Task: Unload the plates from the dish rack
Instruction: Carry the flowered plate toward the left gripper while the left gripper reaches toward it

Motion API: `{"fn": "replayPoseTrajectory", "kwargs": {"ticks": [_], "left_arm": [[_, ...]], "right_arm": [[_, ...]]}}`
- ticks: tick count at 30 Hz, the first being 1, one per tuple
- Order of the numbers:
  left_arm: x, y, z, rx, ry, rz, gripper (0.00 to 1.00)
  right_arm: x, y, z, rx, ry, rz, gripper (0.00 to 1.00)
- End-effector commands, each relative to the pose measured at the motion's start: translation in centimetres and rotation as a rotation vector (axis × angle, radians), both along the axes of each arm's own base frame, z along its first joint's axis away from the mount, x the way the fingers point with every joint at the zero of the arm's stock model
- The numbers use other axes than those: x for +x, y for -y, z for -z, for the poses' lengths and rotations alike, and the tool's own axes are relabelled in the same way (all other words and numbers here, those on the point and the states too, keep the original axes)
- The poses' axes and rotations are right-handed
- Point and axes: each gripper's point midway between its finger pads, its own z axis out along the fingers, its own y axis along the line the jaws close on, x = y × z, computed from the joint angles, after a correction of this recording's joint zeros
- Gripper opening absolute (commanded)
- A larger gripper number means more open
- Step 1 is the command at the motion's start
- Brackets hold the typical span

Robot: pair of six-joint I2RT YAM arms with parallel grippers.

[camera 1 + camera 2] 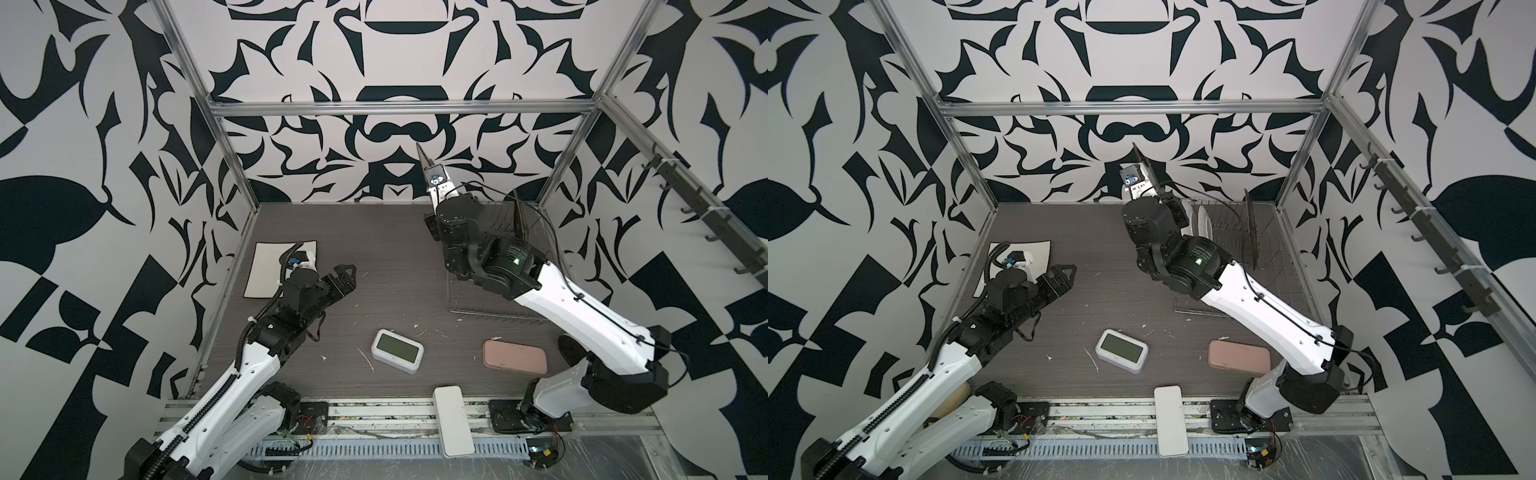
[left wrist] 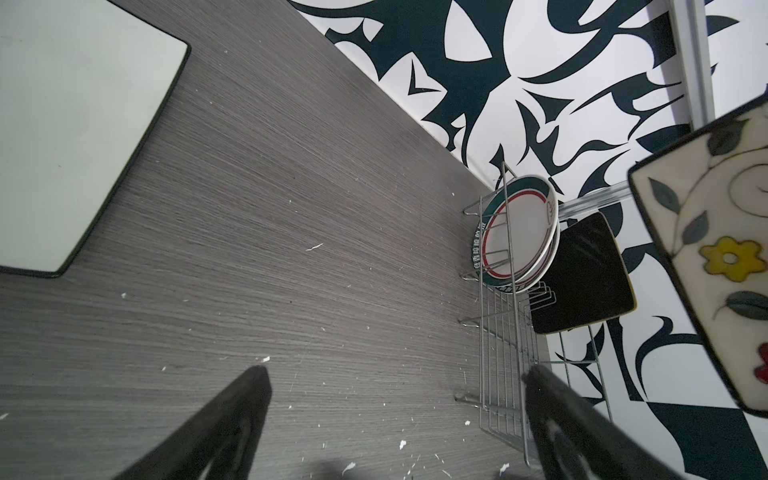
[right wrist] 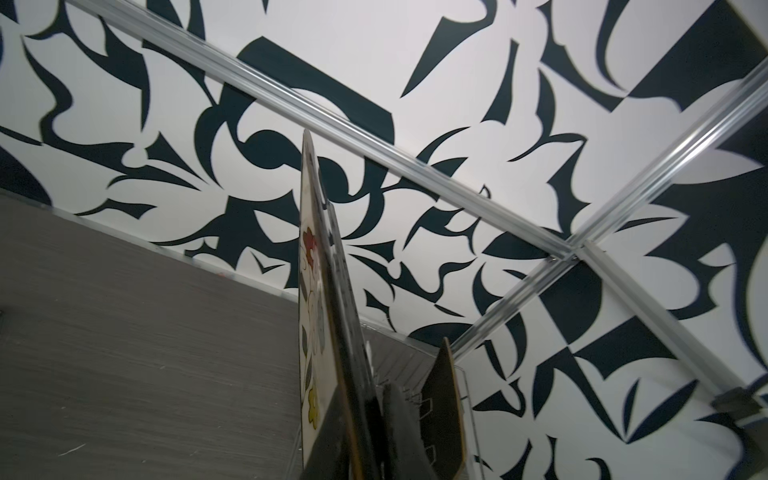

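closest to the right wrist lens is the floral plate, standing on edge. my right gripper is pressed together on its lower edge, one finger on each face. in both top views the plate is up in the air against the back wall, clear of the dish rack below it. two round teal-rimmed plates lean upright in the rack's far end, with a dark square plate standing just behind them in another slot. my left gripper is spread wide with nothing between the fingers, above bare table, well apart from the rack. a white square plate lies flat on the table just beside that wrist.
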Motion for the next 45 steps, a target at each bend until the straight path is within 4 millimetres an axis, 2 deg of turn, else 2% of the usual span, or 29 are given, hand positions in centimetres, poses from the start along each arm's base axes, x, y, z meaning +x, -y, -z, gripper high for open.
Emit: {"fn": "replayPoseTrajectory", "kwargs": {"ticks": [1,9,13,17,20,23,27,31,38,45], "left_arm": [[0.0,0.5,-1.1,-0.006,0.007,0.026,1.00],[-0.3,1.5,-0.7,-0.048,-0.030,0.064,1.00],[-0.1,2.0,-0.4,-0.081,-0.048,0.077,0.99],[0.3,2.1,-0.3,-0.110,-0.081,0.091,0.99],[1.0,1.2,-1.0,-0.115,-0.064,0.067,0.99],[2.2,-0.3,-2.2,-0.146,-0.050,0.033,1.00],[3.2,-0.6,-3.4,-0.185,-0.058,0.048,0.99],[3.4,-0.4,-3.5,-0.192,-0.070,0.058,0.99],[4.4,0.2,-4.4,-0.296,-0.072,0.086,1.00],[5.1,1.2,-5.1,-0.312,-0.052,0.144,1.00]], "right_arm": [[-0.5,0.2,-4.3,0.293,0.093,-0.014,0.00],[0.5,-3.7,-1.8,0.405,0.025,-0.123,0.00],[1.7,-4.5,0.2,0.519,-0.033,-0.173,0.00],[3.5,-4.4,2.5,0.678,-0.106,-0.215,0.00],[3.9,-4.6,3.7,0.721,-0.139,-0.232,0.00],[4.5,-4.6,5.2,0.843,-0.190,-0.261,0.00],[5.2,-4.0,6.9,0.996,-0.235,-0.285,0.00],[5.1,-4.2,7.6,1.114,-0.267,-0.335,0.00],[5.3,-2.6,8.3,1.358,-0.211,-0.408,0.00],[4.2,-2.2,8.5,1.468,-0.198,-0.455,0.00]]}}
